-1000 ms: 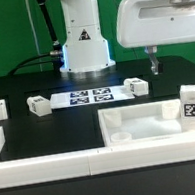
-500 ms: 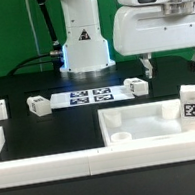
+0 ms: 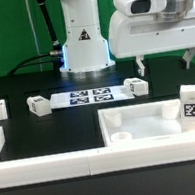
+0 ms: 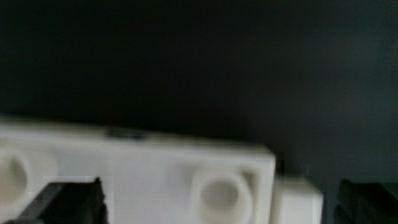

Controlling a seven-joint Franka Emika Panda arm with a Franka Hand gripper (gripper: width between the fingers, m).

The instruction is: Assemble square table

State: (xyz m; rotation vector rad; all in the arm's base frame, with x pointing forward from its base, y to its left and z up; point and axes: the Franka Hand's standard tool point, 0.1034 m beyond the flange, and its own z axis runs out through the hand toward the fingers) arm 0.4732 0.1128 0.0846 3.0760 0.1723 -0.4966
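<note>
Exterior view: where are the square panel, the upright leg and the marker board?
square panel (image 3: pixel 155 122), exterior view, bare inner surface
upright leg (image 3: pixel 192 104), exterior view, tagged front face
marker board (image 3: pixel 90 94), exterior view, middle among its tags

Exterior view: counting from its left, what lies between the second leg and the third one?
Only the marker board lies between the second leg and the third leg, flat on the surface. This shows in the exterior view alone.
</note>
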